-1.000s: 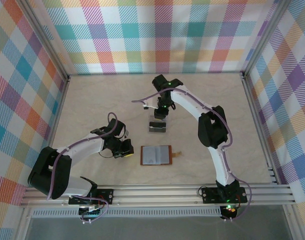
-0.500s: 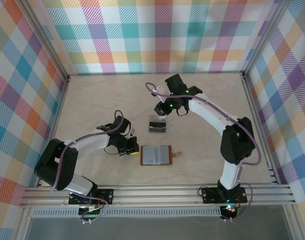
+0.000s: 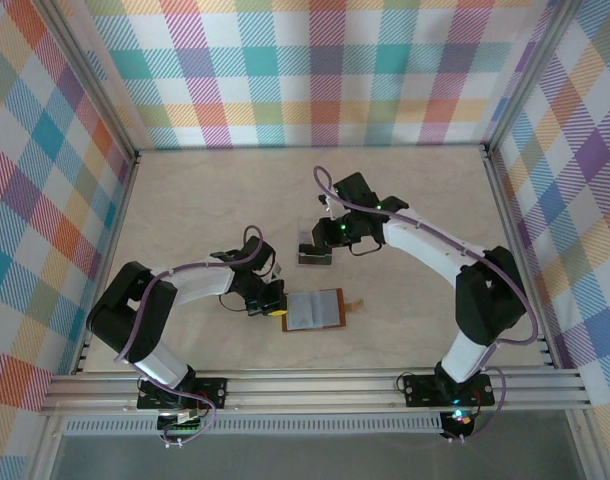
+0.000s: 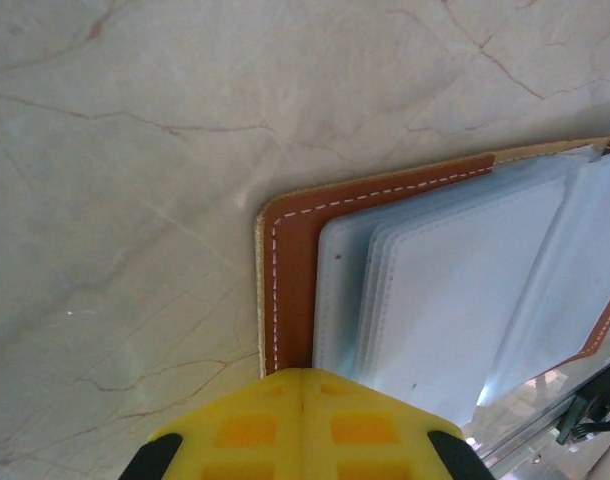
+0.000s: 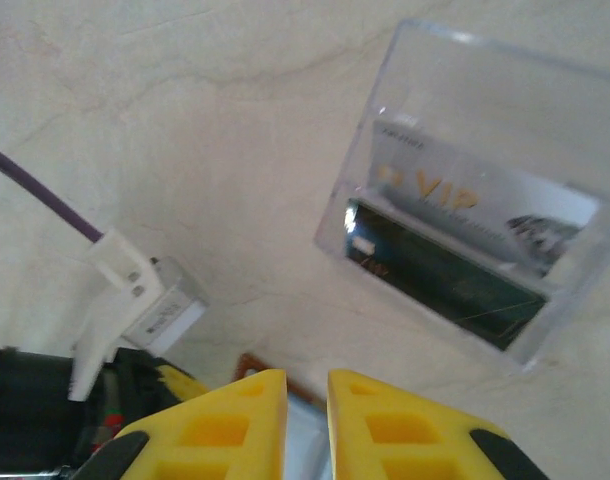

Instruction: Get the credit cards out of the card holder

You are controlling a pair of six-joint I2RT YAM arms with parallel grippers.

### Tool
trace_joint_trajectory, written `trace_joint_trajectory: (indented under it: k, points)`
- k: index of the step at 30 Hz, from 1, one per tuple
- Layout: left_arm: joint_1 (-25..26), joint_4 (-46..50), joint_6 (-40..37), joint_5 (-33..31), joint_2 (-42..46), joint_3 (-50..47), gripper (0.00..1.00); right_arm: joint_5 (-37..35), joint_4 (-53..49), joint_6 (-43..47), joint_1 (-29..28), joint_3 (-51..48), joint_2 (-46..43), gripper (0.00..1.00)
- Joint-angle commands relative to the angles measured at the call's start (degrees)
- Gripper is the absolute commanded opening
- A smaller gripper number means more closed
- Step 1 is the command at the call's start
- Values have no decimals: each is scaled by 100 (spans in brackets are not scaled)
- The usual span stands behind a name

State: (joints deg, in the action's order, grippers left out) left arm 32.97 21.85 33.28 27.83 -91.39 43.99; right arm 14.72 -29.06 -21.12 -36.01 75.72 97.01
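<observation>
**Card holder open flat, 2 cards standing in a clear stand**

The card holder (image 3: 315,310) lies open on the marble table (image 3: 185,200), brown border up and grey sleeves (image 4: 455,290) fanned across its inside. Its snap tab (image 3: 355,306) sticks out on the right side.

The left gripper (image 4: 302,385) sits at the holder's left edge, yellow fingers pressed together with nothing between them. The tips overlap the stitched border, but it is hard to tell whether they press on the leather or hover just above it.

Just past the holder's far edge, near but apart from it, is a clear stand (image 3: 315,254). It holds 2 credit cards: a silver card (image 5: 465,200) marked VIP at the back and a dark card (image 5: 445,285) in front.

The right gripper (image 5: 307,390) hangs above the stand, toward its right side. Its fingers are nearly together, with a slim gap and nothing in it.

In the way: the left wrist's purple cable (image 5: 40,190) and white plug (image 5: 135,290) lie close to the right gripper's left. The right arm arches over the table's right half.

Open room: there is bare table beyond the left arm, along the far plaid wall (image 3: 325,70), and right of the snap tab. The rail (image 3: 315,385) bounds the near edge.
</observation>
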Motion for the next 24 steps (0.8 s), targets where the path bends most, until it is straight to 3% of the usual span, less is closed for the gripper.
trace_joint_trajectory:
  k: [1,7,15,24]
  points:
    - [58,-25,60,-121,-45,-85,2,468,34,-902,-217,-206,-74,18]
    - [60,-231,91,-129,-1,-241,3,1178,820,-2066,-674,-1033,140,14]
    - [60,-416,119,-41,-29,-416,2,925,1011,-2804,-1273,-1362,495,7]
    - [60,-462,153,-92,51,-516,2,867,1198,-3031,-1540,-1174,1205,7]
